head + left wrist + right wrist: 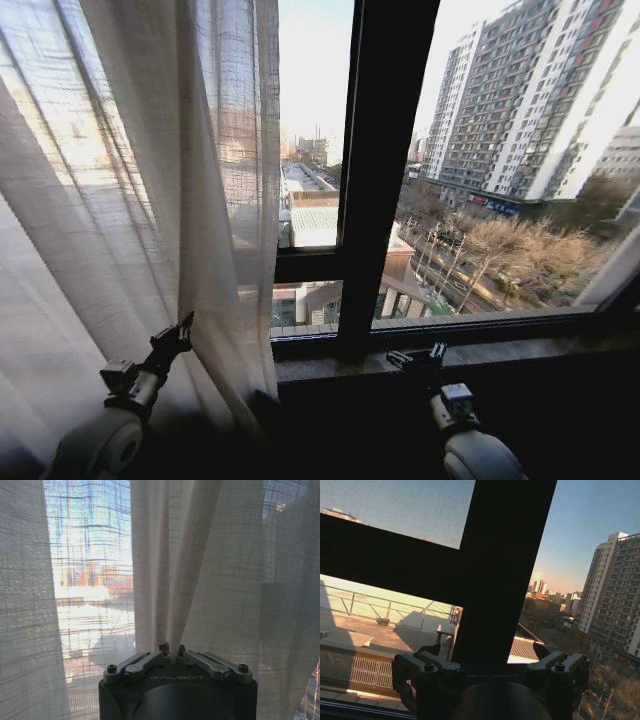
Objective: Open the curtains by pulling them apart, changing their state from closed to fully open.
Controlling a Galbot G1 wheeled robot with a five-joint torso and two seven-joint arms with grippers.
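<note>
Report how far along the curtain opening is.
Done: the glass right of the window frame is bare, and the right hand sits open and free by the sill. In hand: the left hand is shut on a bunched fold of the curtain. Left: that curtain hangs across the left of the window, so it needs pulling further aside.

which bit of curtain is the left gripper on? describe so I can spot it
Start at the black window frame, then go left to the sheer white curtain. Low down, the left gripper is shut on one narrow pleat, bunched into a tight vertical fold where neighbouring fabric hangs flat and loose.
</note>
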